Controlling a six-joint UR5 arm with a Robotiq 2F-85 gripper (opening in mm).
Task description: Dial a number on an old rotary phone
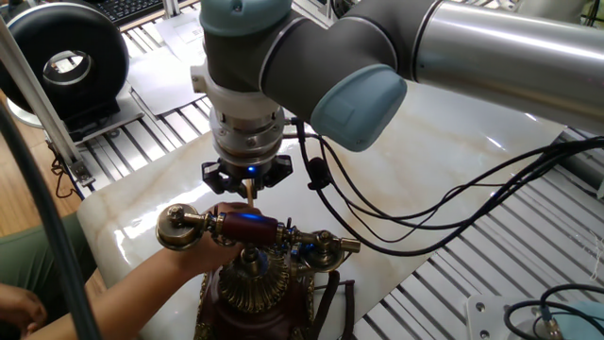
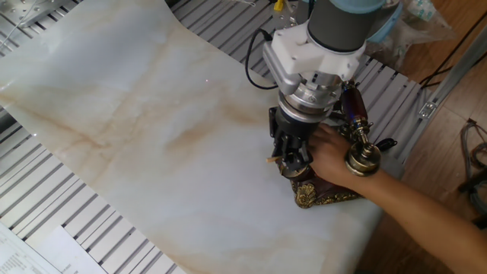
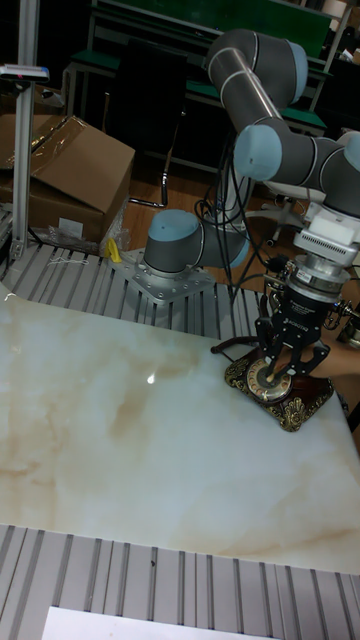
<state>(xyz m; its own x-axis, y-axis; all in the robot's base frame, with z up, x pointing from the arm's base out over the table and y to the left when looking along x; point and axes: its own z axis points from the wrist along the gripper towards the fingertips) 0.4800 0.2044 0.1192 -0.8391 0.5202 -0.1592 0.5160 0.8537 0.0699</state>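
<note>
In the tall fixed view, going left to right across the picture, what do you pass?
Cardboard box → robot arm's base → gripper holding a thin stick over the old rotary phone → a person's hand at the right edge.

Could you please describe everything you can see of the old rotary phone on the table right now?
The old rotary phone sits upright at the marble-patterned table's edge. Its body is dark maroon with ornate brass-looking trim and a round dial on its front. The handset, brass-ended with a maroon middle, lies across the cradle. A black cord trails beside the base. A person's hand steadies it, and a thin stick held in the gripper points down at the dial.
</note>
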